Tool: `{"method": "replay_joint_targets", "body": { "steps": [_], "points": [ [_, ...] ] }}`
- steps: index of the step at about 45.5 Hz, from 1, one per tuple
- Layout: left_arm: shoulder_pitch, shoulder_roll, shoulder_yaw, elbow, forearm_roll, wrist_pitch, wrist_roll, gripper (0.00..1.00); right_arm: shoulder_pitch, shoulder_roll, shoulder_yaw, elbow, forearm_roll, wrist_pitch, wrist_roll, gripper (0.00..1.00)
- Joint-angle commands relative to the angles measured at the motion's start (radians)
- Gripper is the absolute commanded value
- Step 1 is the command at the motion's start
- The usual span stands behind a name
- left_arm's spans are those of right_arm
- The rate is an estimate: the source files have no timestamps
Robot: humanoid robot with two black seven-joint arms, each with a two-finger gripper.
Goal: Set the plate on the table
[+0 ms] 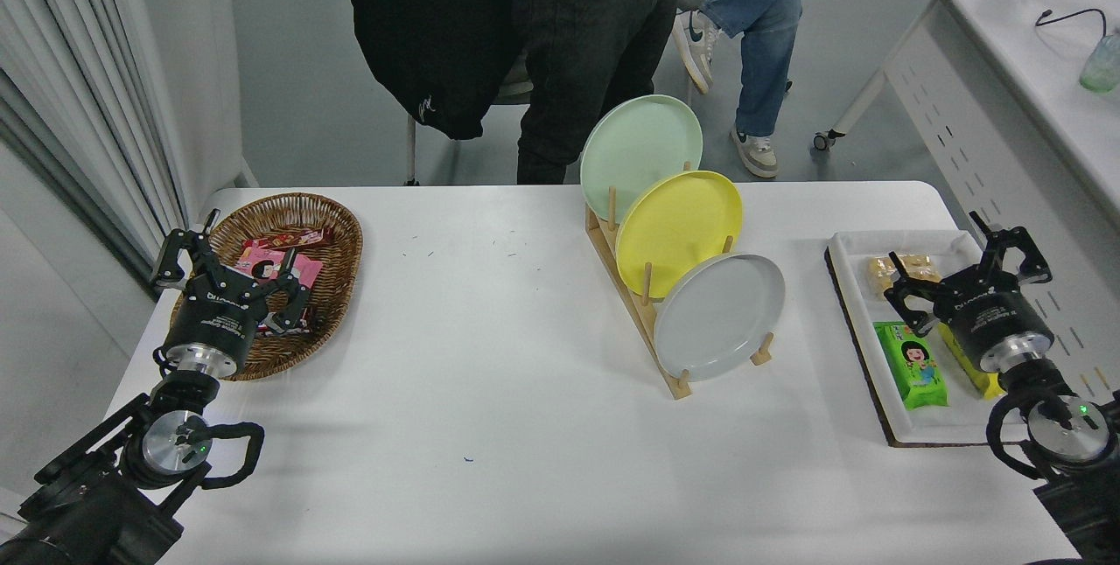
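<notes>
1. Head view: white lettering is seen on the body of each gripper, too small to be read. A cartoon face is printed on the green snack packet (913,364); its text cannot be made out.
2. The right gripper (967,267) is held over the white tray (844,243) at the table's right side, its jaws spread wide with nothing between them. The tray's contents are not touched.
3. Beside the green packet a yellow packet (967,362) is partly hidden under the right wrist, and a pack of biscuits (901,271) lies at the tray's far end.
4. The left gripper (229,263) is parked at the lower left over the near rim of the wicker basket (325,217), jaws wide apart and empty. Red and pink packets are seen in the basket.
5. The plate (722,313), light grey, is found standing tilted in the nearest slot of the wooden rack (633,310), well apart from both grippers.
6. Behind it the yellow plate (679,219) and then the mint green plate (640,149) are racked the same way.
7. The rack is set on the white table (490,373), right of centre.
8. At the far side a standing person (582,40) in dark trousers and a seated person (757,14) in blue jeans are seen.
</notes>
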Motion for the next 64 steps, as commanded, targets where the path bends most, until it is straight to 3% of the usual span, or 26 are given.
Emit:
{"method": "replay_joint_targets", "body": {
  "steps": [1,10,18,28,39,51,64],
  "points": [
    [0.0,0.0,0.0,0.0,-0.001,0.0,0.0,0.98,0.03,-0.047,-0.107,0.019,-0.035,0.007,0.0,0.99],
    [0.0,0.0,0.0,0.0,-0.001,0.0,0.0,0.98,0.062,-0.135,-0.228,0.085,-0.192,0.01,-0.002,0.99],
    [0.0,0.0,0.0,0.0,-0.001,0.0,0.0,0.98,0.076,-0.211,-0.283,0.163,-0.232,0.02,-0.006,0.99],
    [0.0,0.0,0.0,0.0,0.0,0.0,0.0,0.98,0.207,-0.341,-0.631,0.277,-0.216,0.066,-0.009,0.99],
    [0.0,0.0,0.0,0.0,0.0,0.0,0.0,0.98,0.253,-0.392,-0.679,0.279,-0.213,0.191,-0.008,1.0],
    [0.0,0.0,0.0,0.0,-0.001,0.0,0.0,0.98,0.297,-0.399,-0.691,0.268,-0.213,0.18,-0.014,0.99],
    [0.0,0.0,0.0,0.0,-0.001,0.0,0.0,0.98,0.499,-0.424,-1.012,0.279,-0.215,0.188,-0.011,0.99]
  ]
}}
